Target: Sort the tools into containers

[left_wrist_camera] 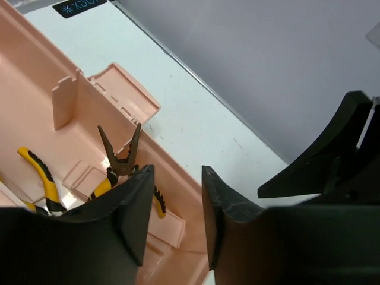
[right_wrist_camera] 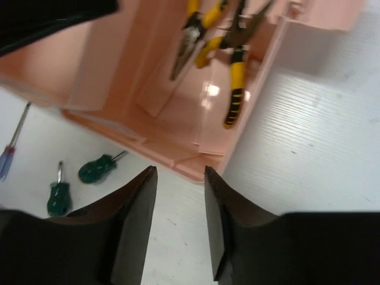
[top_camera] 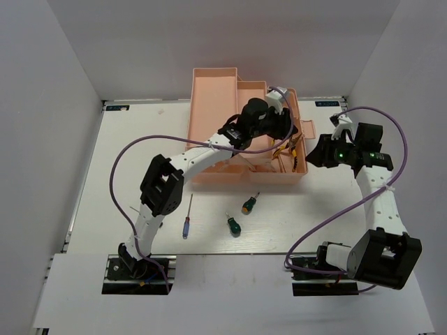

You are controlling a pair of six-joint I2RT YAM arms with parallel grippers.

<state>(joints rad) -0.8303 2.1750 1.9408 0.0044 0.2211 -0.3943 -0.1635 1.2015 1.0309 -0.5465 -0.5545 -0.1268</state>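
The salmon-pink toolbox (top_camera: pixel 209 91) lies open at the back of the table. Two yellow-and-black pliers (top_camera: pixel 287 151) rest in its right-hand compartment; they show in the left wrist view (left_wrist_camera: pixel 119 161) and in the right wrist view (right_wrist_camera: pixel 235 65). Two green screwdrivers (top_camera: pixel 248 204) (top_camera: pixel 233 225) and a blue-handled screwdriver (top_camera: pixel 186 220) lie on the table in front of the box. My left gripper (left_wrist_camera: pixel 177 172) hangs open above the box's right end, holding nothing. My right gripper (right_wrist_camera: pixel 179 172) is open and empty just off the box's right front corner (right_wrist_camera: pixel 199 169).
The box's latch tab (top_camera: pixel 306 131) juts out to the right, between the two grippers. The right gripper's black body (left_wrist_camera: pixel 332 154) is near the left one. White walls close in the table on three sides. Purple cables loop from both arms.
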